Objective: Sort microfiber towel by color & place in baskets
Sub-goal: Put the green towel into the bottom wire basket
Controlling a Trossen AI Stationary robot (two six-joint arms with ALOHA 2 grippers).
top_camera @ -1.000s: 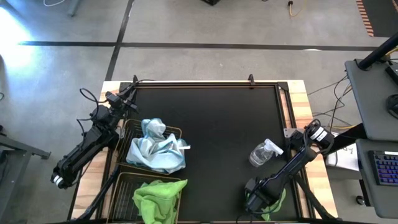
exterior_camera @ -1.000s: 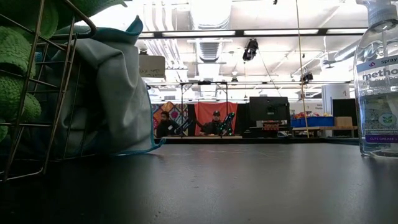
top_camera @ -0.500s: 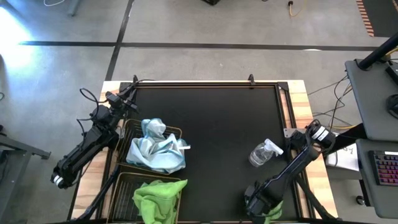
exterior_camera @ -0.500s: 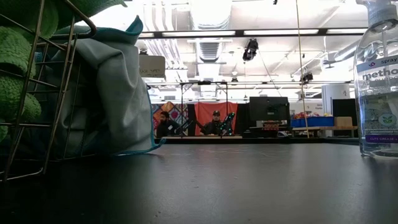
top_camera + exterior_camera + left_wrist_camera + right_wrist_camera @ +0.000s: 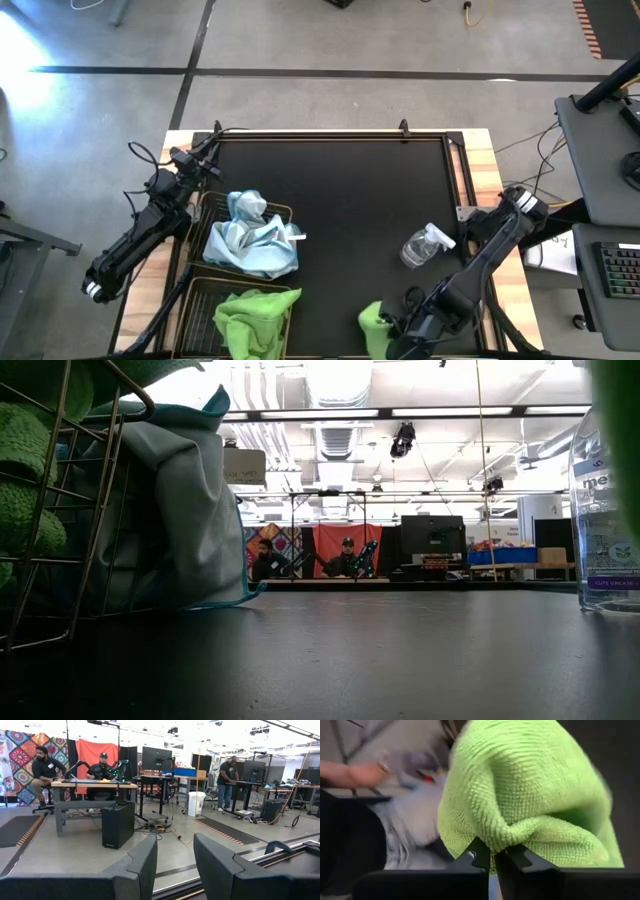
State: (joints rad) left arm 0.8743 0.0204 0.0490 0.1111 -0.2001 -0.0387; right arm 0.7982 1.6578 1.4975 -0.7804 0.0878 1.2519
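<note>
high view | right gripper [image 5: 392, 328] jaws pinch green towel [image 5: 372, 325] (near edge) | left gripper [image 5: 207, 150] jaws apart

Two baskets [image 5: 246, 232], one spray bottle [image 5: 422, 245]

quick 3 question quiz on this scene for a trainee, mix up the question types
1. True or false: the right gripper has its fingers shut on a lime green microfiber towel.
2. Which wire-mesh basket holds the pale blue-white towels? A) the one farther from the table's front edge B) the nearer one
3. Fill in: the clear plastic spray bottle lies on the table's ___ side in the high view.

Key: 1 true; 2 A; 3 right
</note>
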